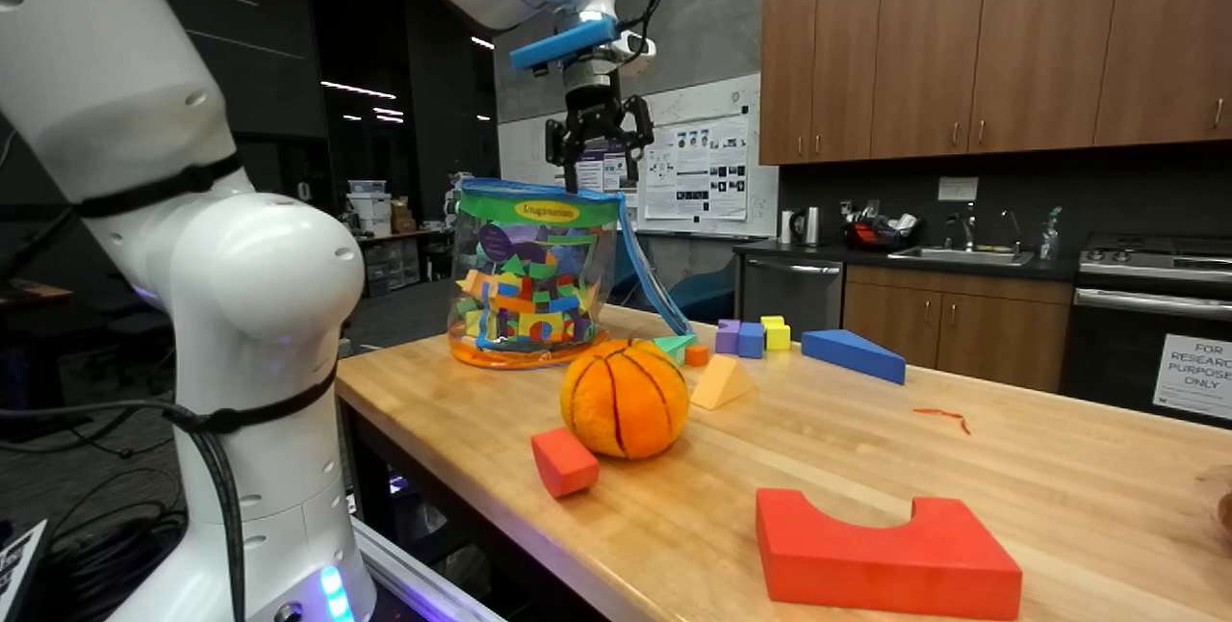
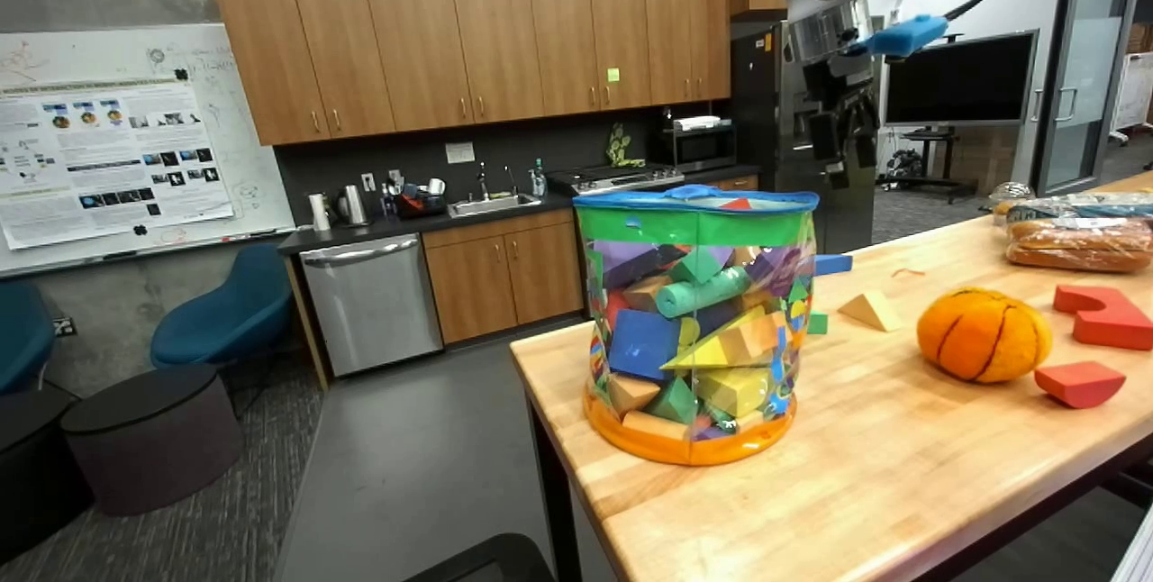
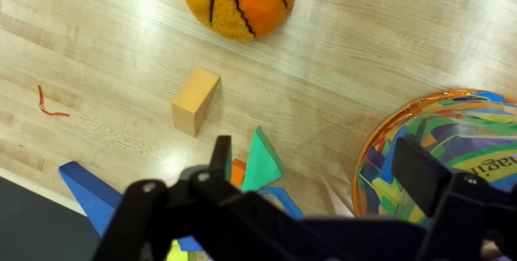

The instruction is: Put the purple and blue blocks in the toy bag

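The small purple block (image 1: 728,337) and small blue block (image 1: 751,340) stand side by side on the table behind the orange ball. In the wrist view only part of the blue block (image 3: 190,244) shows past my gripper. In the exterior view facing the bag, the bag hides both. The see-through toy bag (image 1: 500,205) stands upright at the table's end, full of blocks; it also shows in the exterior view (image 2: 630,227) and wrist view (image 3: 367,153). My gripper (image 1: 602,174) is open and empty, above and beside the bag's top edge; its fingers are wide apart in the wrist view (image 3: 319,164).
The orange ball (image 1: 626,399) lies before the bag. Red blocks (image 1: 885,555) (image 1: 564,461) lie nearer the front. A green triangle (image 1: 677,348), orange block (image 1: 697,355), tan wedge (image 1: 722,381), yellow block (image 1: 776,333) and long blue wedge (image 1: 854,355) surround the pair. The bag's strap (image 1: 654,280) hangs to the table.
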Controlling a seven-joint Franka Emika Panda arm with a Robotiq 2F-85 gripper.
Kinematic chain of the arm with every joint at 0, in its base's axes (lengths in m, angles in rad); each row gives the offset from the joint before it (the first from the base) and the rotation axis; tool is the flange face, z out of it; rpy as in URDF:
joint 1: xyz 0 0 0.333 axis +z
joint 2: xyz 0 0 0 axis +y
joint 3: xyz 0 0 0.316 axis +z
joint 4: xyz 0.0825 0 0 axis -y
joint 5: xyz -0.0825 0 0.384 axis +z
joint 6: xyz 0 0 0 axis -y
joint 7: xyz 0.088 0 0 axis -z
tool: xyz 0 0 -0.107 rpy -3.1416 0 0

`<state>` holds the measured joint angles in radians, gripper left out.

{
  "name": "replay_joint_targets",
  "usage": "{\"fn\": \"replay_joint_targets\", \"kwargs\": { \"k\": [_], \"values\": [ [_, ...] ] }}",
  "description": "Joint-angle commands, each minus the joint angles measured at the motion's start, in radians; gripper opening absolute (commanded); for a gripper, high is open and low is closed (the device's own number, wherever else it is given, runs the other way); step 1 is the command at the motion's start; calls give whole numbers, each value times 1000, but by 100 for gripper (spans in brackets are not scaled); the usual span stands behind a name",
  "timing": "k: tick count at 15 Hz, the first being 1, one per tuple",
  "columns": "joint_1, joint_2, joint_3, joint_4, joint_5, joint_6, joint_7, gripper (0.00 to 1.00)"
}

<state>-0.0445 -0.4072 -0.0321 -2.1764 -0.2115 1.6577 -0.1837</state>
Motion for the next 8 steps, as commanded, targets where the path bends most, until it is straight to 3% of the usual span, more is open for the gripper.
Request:
{"fn": "replay_joint_targets", "kwargs": {
  "k": [1, 8],
  "values": [
    [8, 31, -12, 57, 39, -25, 36, 100],
    [-9, 151, -21, 208, 163, -13, 203, 100]
  ]
}}
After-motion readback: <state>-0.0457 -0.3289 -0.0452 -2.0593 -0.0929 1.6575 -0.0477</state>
